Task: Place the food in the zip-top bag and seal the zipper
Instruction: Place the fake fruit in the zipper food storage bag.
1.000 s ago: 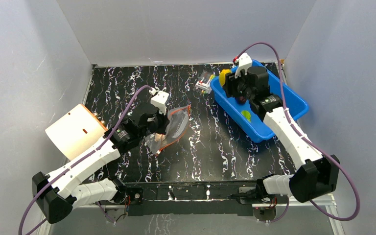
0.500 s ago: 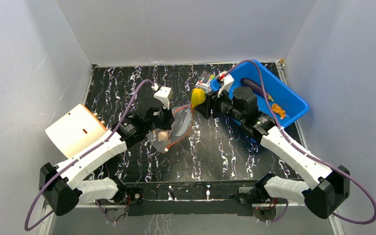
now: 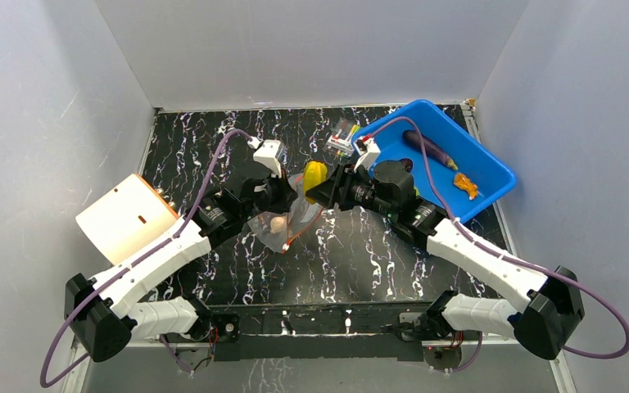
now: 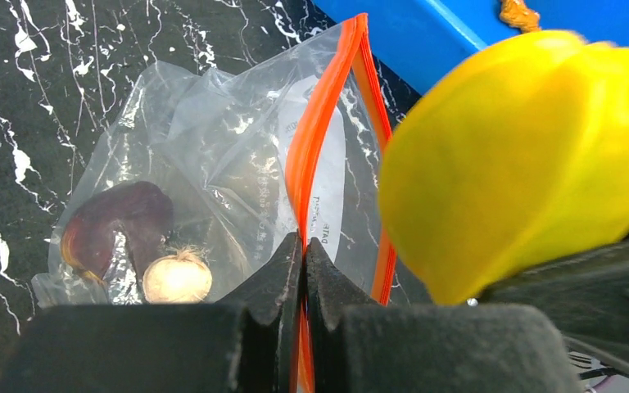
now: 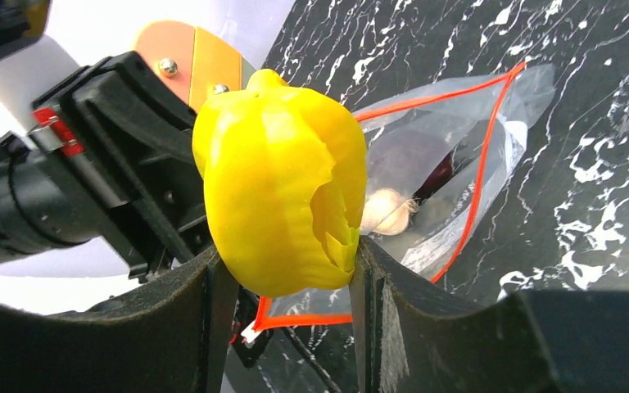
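Note:
The clear zip-top bag lies mid-table with a beige piece and a dark reddish piece inside. My left gripper is shut on the bag's red-orange zipper edge and holds the mouth up. My right gripper is shut on a yellow toy pepper and holds it just right of the bag's mouth. The pepper fills the right wrist view, with the bag behind it. A purple eggplant and an orange piece lie in the blue tray.
A small clear packet of colourful sticks lies by the tray's left corner. An orange-and-white flat panel stands at the left, beside the left arm. Grey walls enclose the black marbled table.
My right gripper has carried the yellow pepper from the blue tray leftward to the bag's mouth. My left gripper has shifted slightly up-right with the bag's edge.

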`<state>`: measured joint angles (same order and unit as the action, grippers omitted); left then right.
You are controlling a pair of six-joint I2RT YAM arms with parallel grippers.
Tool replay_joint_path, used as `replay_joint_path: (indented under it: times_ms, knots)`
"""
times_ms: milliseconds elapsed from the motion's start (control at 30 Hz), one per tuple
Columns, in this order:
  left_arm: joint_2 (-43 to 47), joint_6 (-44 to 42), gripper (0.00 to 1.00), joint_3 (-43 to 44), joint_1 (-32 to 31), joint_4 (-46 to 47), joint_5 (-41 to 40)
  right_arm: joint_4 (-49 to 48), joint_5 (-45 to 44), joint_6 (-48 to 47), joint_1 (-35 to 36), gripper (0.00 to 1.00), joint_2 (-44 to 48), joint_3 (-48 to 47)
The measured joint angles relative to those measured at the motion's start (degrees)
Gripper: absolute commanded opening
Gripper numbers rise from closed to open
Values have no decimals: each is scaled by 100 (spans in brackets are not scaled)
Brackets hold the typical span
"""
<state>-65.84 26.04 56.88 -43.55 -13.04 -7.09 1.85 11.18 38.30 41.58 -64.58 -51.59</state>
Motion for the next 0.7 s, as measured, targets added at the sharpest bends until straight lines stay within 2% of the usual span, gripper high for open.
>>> replay_joint_path:
  times_ms: [467, 700]
  knots:
    - [160, 83, 0, 0, 17, 68, 46, 404, -444, 1139, 79, 38, -852, -85]
    - [310, 76, 0, -22, 26, 125, 48, 739, -435, 1449, 98, 47, -1296, -114]
